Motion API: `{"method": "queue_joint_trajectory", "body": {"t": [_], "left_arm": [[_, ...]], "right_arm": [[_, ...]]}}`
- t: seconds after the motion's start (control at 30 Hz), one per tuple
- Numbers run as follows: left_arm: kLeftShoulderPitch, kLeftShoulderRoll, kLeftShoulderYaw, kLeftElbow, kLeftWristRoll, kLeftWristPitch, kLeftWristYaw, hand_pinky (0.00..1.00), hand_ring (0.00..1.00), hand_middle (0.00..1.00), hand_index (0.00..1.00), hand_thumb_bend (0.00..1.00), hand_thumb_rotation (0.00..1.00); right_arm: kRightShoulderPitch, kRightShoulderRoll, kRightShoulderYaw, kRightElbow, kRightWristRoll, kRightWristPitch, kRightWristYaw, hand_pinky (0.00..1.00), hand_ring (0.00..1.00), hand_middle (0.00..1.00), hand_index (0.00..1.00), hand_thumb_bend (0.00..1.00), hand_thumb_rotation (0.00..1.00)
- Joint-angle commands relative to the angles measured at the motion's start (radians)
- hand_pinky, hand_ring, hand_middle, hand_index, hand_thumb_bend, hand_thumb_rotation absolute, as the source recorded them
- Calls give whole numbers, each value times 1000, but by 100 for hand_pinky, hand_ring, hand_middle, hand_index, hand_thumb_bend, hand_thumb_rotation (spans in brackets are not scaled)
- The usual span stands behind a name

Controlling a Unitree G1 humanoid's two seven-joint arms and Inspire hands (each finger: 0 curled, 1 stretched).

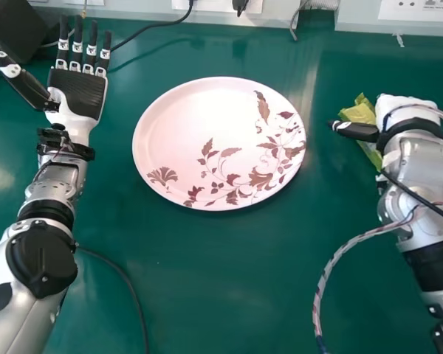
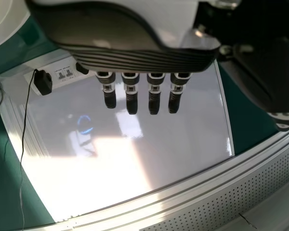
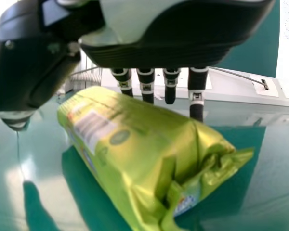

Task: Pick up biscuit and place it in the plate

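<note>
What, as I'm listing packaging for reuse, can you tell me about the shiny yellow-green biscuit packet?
The shiny yellow-green biscuit packet looks like thin film or foil, plump and elongated, with a crumpled, gathered end. It bears a pale striped patch, a dark oval and a blue-and-white print patch near that end. No tear is visible. It is off the round pink plate, to its right in the head view, beneath the right hand; contact with hand or table is unclear.

Head view looks forward and down; close wrist views seemingly share its socket strip point(image 1: 421, 26).
</note>
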Motion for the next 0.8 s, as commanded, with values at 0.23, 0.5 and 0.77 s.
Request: {"method": "queue_joint_trajectory", "body": {"t": [0.23, 0.5, 0.77], "left_arm": [[-4, 2, 7, -6, -11, -7, -2, 100, 97, 100, 98, 100, 56], [-4, 7, 17, -8, -26, 19, -17, 100, 98, 100, 98, 100, 56], [-4, 17, 15, -9, -48, 43, -21, 100, 100, 100, 99, 100, 57]], "right_arm": [[-30, -4, 22, 79, 15, 5, -27, 50, 63, 91, 99, 99, 47], [-34, -7, 36, 114, 29, 0, -38, 50, 64, 91, 97, 98, 49], [-34, -21, 51, 140, 45, -2, -38, 50, 63, 94, 97, 100, 46]]}}
